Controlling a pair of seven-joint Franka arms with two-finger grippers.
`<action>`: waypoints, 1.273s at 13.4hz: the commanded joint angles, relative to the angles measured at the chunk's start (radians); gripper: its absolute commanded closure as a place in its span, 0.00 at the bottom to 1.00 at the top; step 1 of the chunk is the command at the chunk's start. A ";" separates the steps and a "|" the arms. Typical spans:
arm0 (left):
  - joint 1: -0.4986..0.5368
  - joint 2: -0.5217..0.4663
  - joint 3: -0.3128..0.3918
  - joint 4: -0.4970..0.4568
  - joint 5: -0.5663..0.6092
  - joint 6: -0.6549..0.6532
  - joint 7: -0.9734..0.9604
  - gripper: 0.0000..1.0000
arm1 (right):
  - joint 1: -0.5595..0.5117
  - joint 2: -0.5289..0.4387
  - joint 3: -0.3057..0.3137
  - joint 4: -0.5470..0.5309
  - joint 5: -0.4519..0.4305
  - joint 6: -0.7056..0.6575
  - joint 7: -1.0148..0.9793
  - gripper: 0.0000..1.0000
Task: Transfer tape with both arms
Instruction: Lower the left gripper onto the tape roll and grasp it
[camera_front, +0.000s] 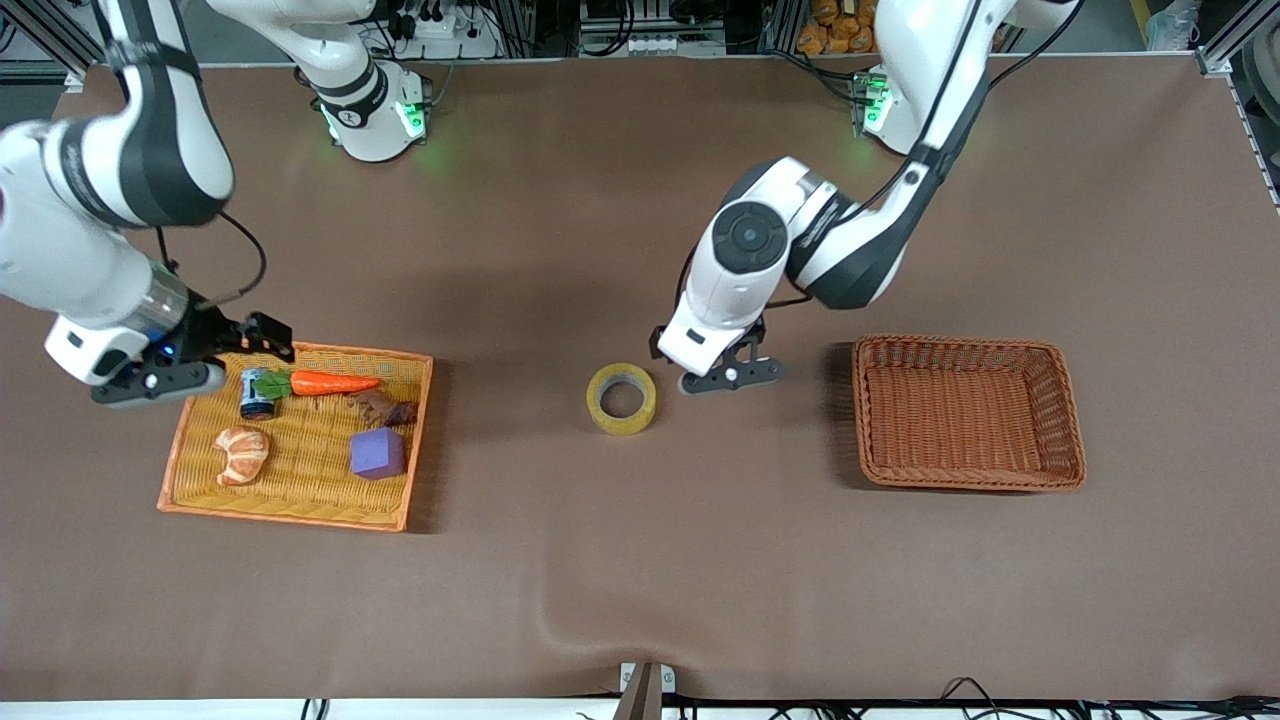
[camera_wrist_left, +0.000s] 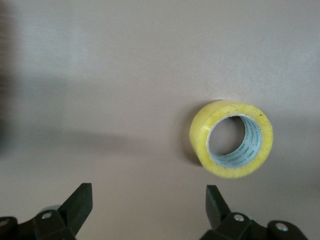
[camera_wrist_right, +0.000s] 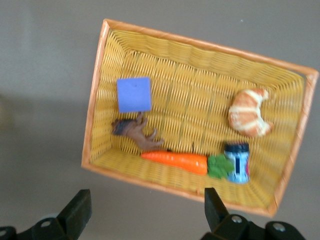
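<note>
The tape (camera_front: 621, 398), a yellowish roll with a grey-white core, lies flat on the brown table between the tray and the basket. It also shows in the left wrist view (camera_wrist_left: 231, 145). My left gripper (camera_front: 733, 374) hangs well above the table right beside the tape, toward the left arm's end; its fingers are open and empty (camera_wrist_left: 149, 202), and the tape lies outside them. My right gripper (camera_front: 238, 355) is open and empty (camera_wrist_right: 147, 207) over the edge of the yellow wicker tray (camera_front: 200, 470) that is farther from the front camera.
The tray (camera_wrist_right: 200, 42) holds a carrot (camera_front: 335, 383), a croissant toy (camera_front: 242, 454), a purple cube (camera_front: 377, 453), a small can (camera_front: 256, 393) and a brown toy (camera_front: 383, 407). An empty brown wicker basket (camera_front: 960, 410) stands toward the left arm's end.
</note>
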 joint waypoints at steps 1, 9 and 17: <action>-0.019 0.070 0.006 0.032 0.045 0.092 -0.019 0.00 | -0.023 -0.043 0.004 0.055 -0.008 -0.114 0.025 0.00; -0.108 0.228 0.041 0.112 0.084 0.215 -0.014 0.00 | -0.039 -0.043 0.007 0.267 -0.079 -0.389 -0.016 0.00; -0.140 0.315 0.075 0.189 0.102 0.250 -0.012 1.00 | -0.034 -0.043 0.016 0.325 -0.077 -0.438 -0.010 0.00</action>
